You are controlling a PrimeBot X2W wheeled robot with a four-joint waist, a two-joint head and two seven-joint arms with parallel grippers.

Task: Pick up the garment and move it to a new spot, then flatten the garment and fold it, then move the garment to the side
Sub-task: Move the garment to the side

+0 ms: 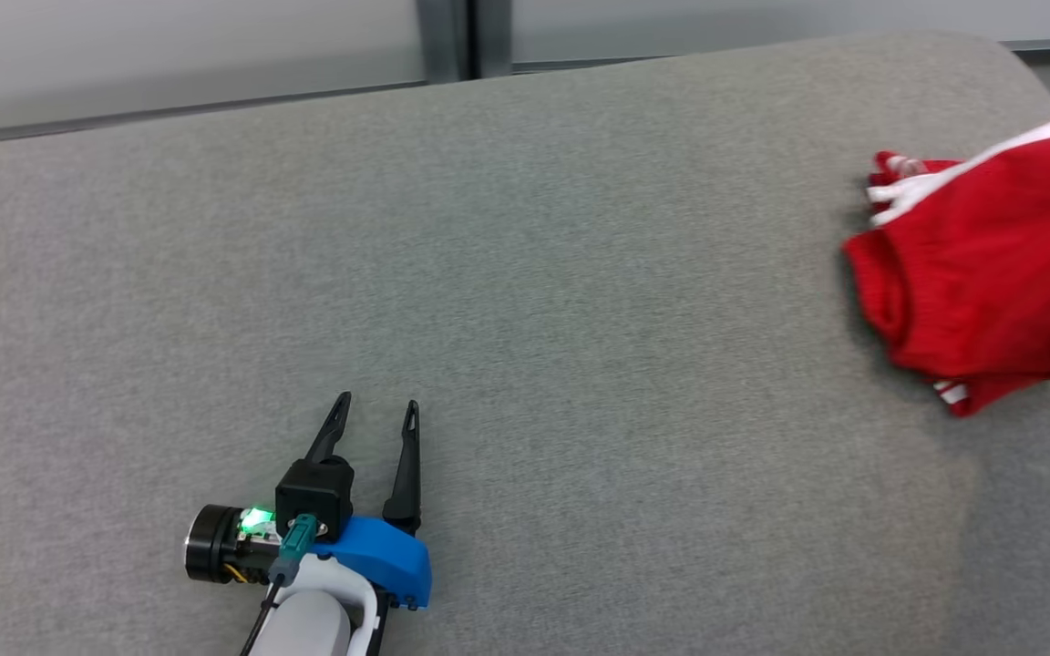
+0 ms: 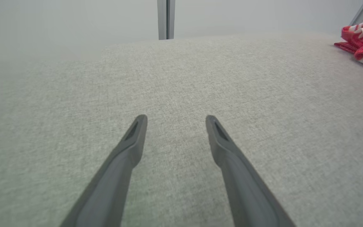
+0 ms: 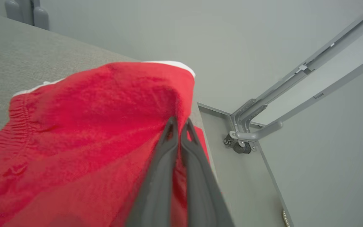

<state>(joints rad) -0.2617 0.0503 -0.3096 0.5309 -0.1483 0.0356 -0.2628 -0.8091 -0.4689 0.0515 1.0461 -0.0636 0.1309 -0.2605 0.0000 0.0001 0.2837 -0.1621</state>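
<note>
Overhead, the left gripper (image 1: 377, 401) is holding its fingers apart, the red garment (image 1: 990, 264) lying well to its right. From its wrist, the garment is sitting far ahead-right. From the right wrist, the right gripper (image 3: 180, 123) is pinching it, fingers closed.

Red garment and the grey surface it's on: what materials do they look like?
The garment: soft matte knit, possibly sports mesh; fine pitted texture, gathered elastic band, white trim. The grey surface: matte woven upholstery cloth, probably; heathered crisscross weave visible.

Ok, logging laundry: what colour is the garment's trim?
White trim on the red garment; head view shows it best.
</note>
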